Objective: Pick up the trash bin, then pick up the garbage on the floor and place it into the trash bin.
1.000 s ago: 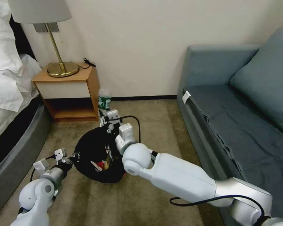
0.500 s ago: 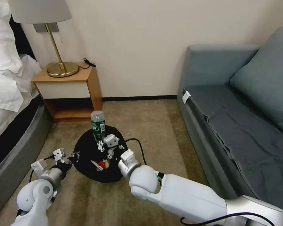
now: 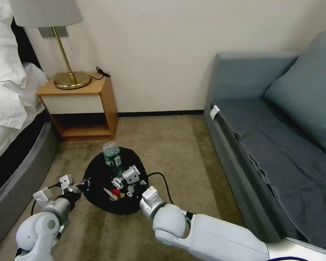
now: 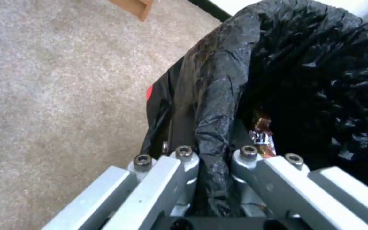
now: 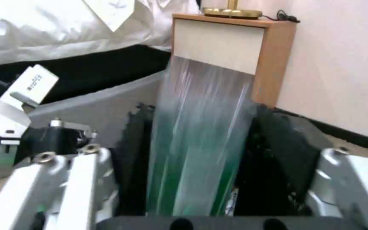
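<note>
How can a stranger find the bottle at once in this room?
On the carpet between the wooden nightstand and the grey sofa sits the round black trash bin, its rim pinched by the left gripper. Above its far rim, by the open right gripper, is the bottle: clear plastic with a green label, unlike the dark bag below it.

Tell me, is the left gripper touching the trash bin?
Touching. The left wrist view shows the left gripper shut on the trash bin, rim and bag pinched between its fingers.

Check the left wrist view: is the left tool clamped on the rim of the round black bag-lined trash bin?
Yes, the left tool has its two fingers pinching the bag-covered rim of the round black trash bin between them.
</note>
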Controlling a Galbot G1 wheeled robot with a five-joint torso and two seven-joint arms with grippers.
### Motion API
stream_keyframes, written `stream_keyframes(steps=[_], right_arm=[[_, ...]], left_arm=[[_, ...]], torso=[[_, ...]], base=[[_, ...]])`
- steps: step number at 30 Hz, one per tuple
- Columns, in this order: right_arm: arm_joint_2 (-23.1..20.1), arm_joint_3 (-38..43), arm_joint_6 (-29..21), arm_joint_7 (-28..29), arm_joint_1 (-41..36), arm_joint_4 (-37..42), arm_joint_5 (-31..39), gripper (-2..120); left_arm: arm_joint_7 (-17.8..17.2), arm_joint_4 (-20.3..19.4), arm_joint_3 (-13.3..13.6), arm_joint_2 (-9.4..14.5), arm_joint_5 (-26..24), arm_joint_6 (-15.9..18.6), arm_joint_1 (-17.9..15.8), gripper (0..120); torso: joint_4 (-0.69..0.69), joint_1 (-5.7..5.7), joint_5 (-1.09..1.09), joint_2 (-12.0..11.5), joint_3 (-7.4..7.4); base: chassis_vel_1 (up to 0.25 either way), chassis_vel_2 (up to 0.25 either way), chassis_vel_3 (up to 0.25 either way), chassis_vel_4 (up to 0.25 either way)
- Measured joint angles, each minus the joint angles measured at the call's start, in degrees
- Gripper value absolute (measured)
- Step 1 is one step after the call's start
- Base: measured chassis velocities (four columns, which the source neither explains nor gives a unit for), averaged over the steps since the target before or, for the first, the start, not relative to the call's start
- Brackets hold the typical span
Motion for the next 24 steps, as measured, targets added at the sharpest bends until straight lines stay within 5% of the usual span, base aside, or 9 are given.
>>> stream_keyframes(steps=[10, 24], right_arm=[[-1.3, 3.7, 0.5, -0.9, -1.2, 1.1, -2.8, 99], [-8.4, 18.2, 2.2, -4.1, -10.1, 4.9, -6.1, 100]], left_arm=[[-0.6, -0.9, -0.1, -0.3, 0.1, 0.0, 0.7, 3], [0.2, 1.5, -1.1, -0.5, 5.9, -1.6, 1.9, 3]], torso=[[0.0, 0.0, 0.0, 0.0, 0.0], [-0.01, 0.0, 0.01, 0.0, 0.0]], base=[[0.0, 0.0, 0.0, 0.0], [0.0, 0.0, 0.0, 0.0]])
